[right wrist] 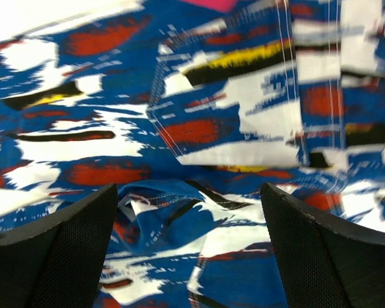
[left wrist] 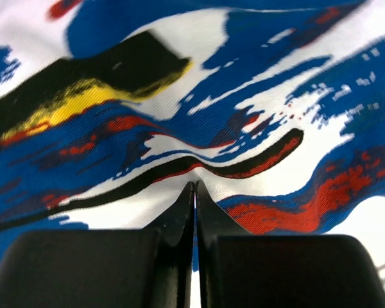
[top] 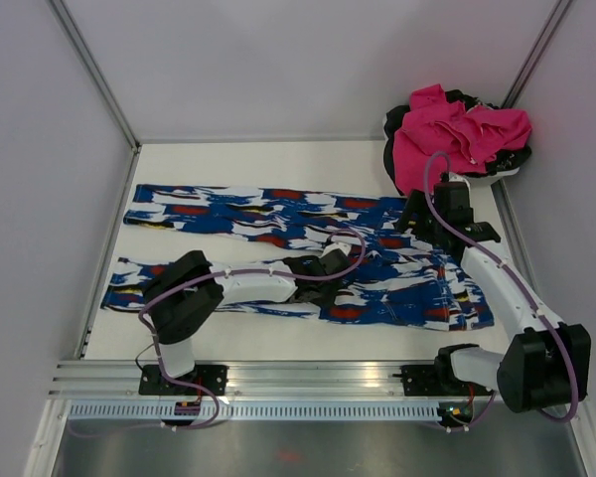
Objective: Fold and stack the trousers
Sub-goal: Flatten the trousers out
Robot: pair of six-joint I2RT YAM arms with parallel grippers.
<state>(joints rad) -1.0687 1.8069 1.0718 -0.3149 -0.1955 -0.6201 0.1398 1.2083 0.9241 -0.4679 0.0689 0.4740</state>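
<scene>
Left claw [left wrist: 194, 187] pinched a pucker in royal-blue, blotch-patterned soft fabric trousers [top: 268, 214] lying flat on the white worktop [top: 278, 159]; right claw [right wrist: 189, 190] hung spread wide over them.

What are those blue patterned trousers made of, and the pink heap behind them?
The trousers look like thin woven fabric, matte: fine weave lines show close up, and it ripples. The pink garment seems soft cloth too, crumpled; weave too distant to tell.
</scene>
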